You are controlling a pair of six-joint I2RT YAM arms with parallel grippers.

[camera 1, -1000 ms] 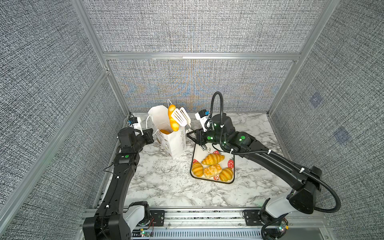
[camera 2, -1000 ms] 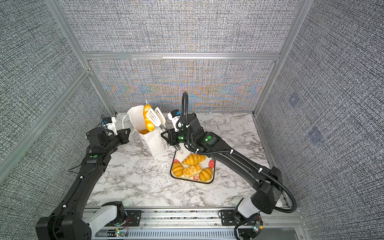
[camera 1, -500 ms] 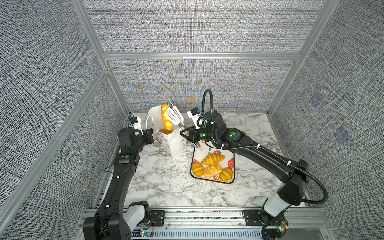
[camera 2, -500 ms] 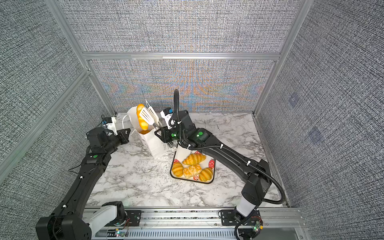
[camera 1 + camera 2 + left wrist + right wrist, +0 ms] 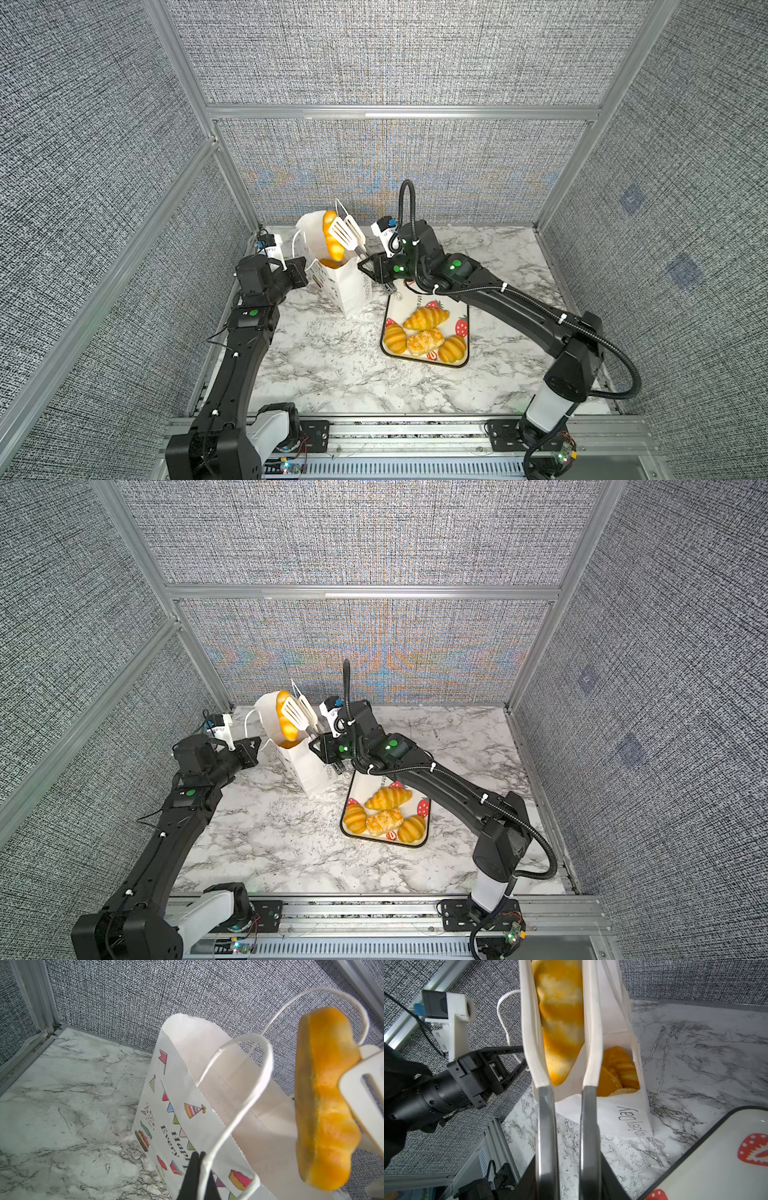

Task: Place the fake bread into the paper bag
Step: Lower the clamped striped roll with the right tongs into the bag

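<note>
The left tool is pinched tight on the rim of the paper bag, while the right tool, partly open, squeezes white tongs holding a long loaf just above the bag's open mouth, other bread lying inside.

My top views look steeply down on the whole table — nearly identical. Both wrist cameras sit close, facing the paper bag from opposite sides.

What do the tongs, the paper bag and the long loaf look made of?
Tongs: matte white plastic-looking blades on shiny metal arms.
Paper bag: thin matte white paper, creased, printed.
Long loaf: glossy orange skin, likely plastic or foam; unclear which.
</note>
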